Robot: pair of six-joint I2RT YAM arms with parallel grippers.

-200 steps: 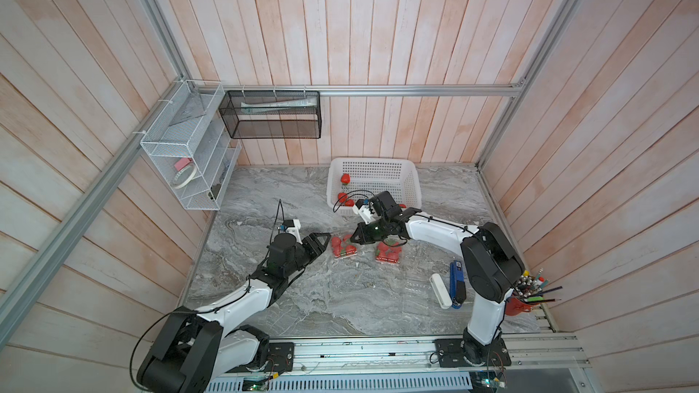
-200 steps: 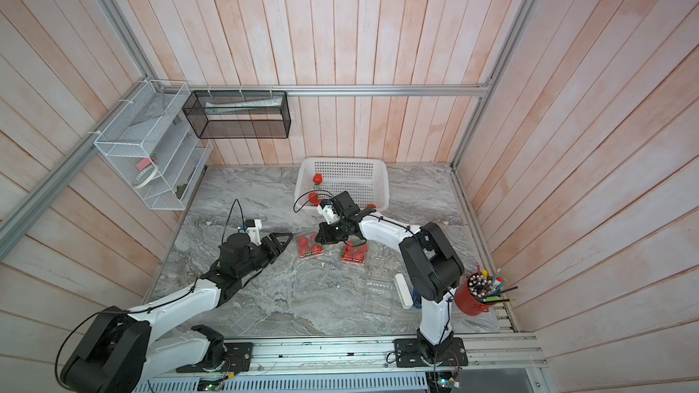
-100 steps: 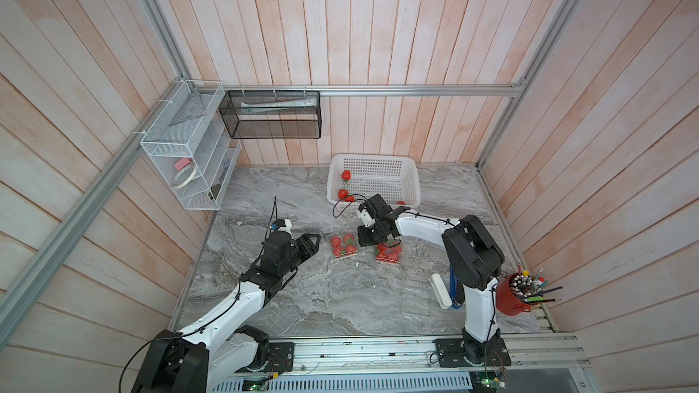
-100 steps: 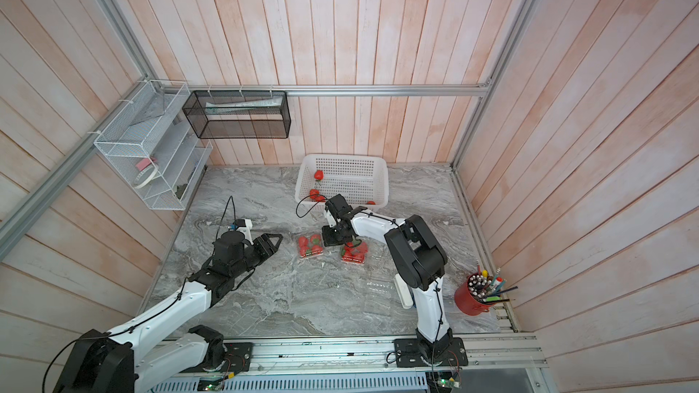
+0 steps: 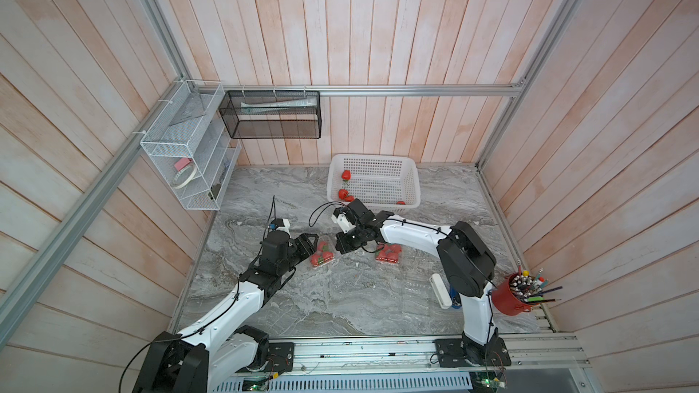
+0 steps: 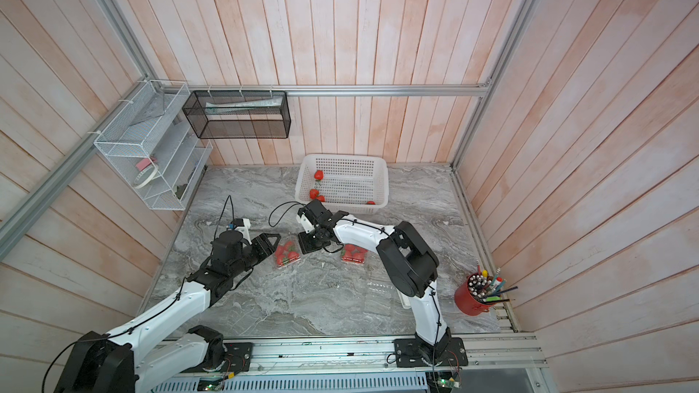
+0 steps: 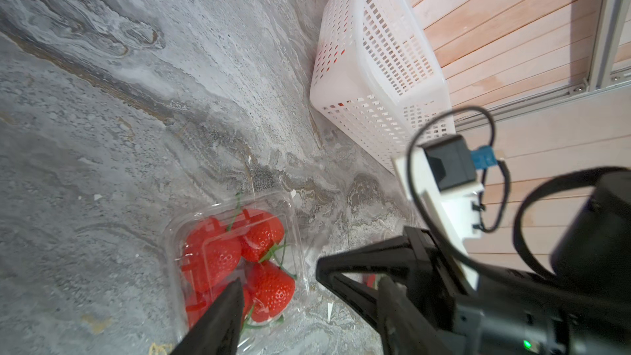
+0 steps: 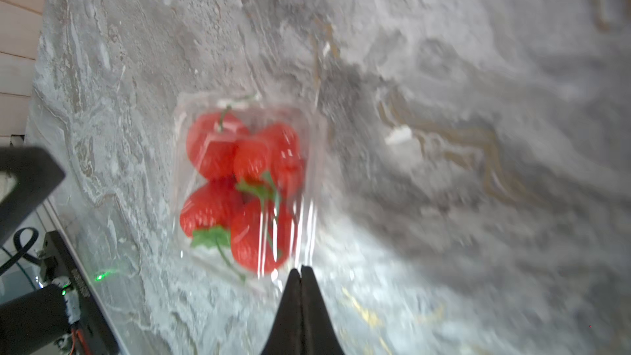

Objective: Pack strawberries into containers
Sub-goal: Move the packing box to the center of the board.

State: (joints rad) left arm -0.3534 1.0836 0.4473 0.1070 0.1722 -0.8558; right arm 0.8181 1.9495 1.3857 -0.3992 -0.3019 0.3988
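While the left gripper [image 5: 309, 248] is being held spread at the left side of a clear box [image 5: 328, 248] of strawberries [image 7: 218, 254], the right gripper [image 8: 301, 276] is being held pressed together, empty, just right of it. A second filled box [image 5: 388, 253] is being seen farther right, loose strawberries [image 5: 345, 175] in the far basket [image 5: 414, 183].

The right wrist view is blurred: the strawberries [image 8: 235, 186] in the clear box [image 8: 316, 151] run together. In a top view the right arm [image 5: 412, 230] covers part of a second box [image 5: 391, 255], and the rim of the basket [image 5: 415, 183] half hides a berry [image 5: 400, 203] at its five o'clock
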